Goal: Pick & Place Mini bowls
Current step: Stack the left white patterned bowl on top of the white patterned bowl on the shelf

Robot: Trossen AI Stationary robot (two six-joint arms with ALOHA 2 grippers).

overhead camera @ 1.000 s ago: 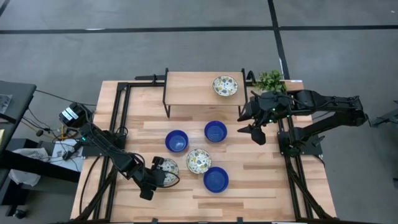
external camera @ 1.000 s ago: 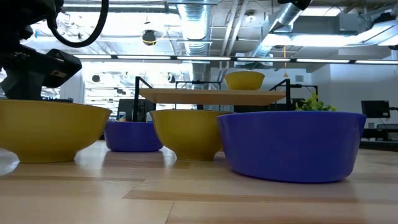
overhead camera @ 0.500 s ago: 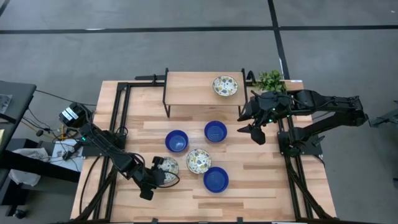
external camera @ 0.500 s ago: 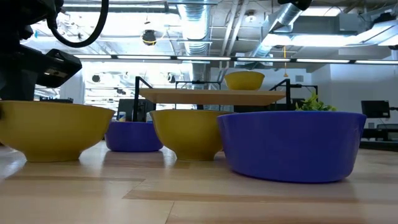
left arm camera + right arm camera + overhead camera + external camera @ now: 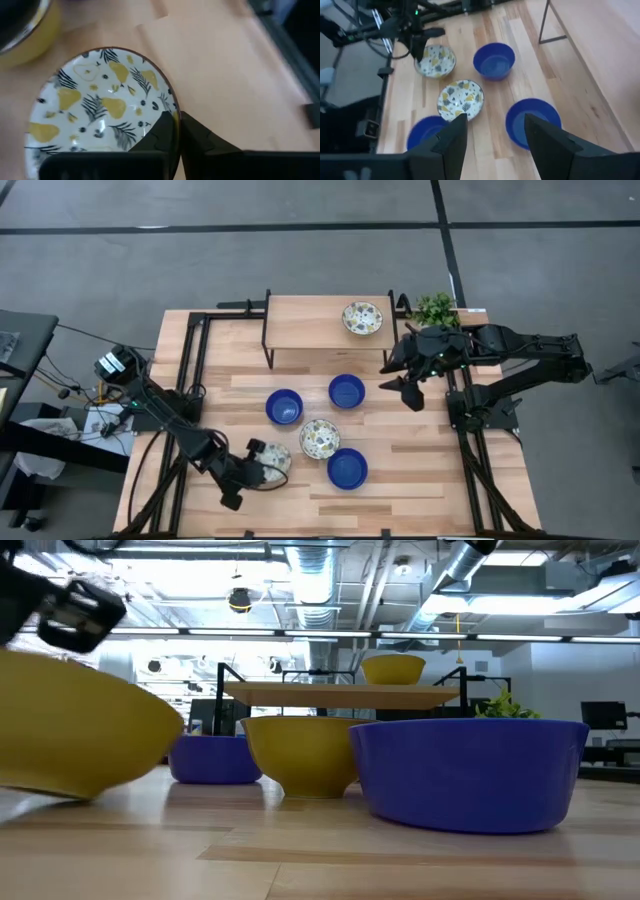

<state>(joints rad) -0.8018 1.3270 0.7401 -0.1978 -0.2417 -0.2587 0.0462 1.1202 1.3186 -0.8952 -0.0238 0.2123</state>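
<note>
Near table's front edge, left hand (image 5: 262, 465) clamping patterned bowl (image 5: 272, 453) rim, bowl tilted

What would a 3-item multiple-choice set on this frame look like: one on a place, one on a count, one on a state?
1. Where is the one bowl that sits off the tabletop?
A. on the raised shelf
B. on the floor
C. beside the right arm's base

2. How many solid blue bowls are on the table?
A. one
B. three
C. five

3. What is the left gripper doing?
A. hanging open above the shelf
B. shut on a patterned bowl's rim
C. holding a blue bowl

Key:
1 A: a patterned bowl rests on the raised shelf.
2 B: the blue bowls count three from above.
3 B: the left gripper pinches the rim of the near-left patterned bowl, which tilts in the low view. The right gripper waits open, over the table's right side.
</note>
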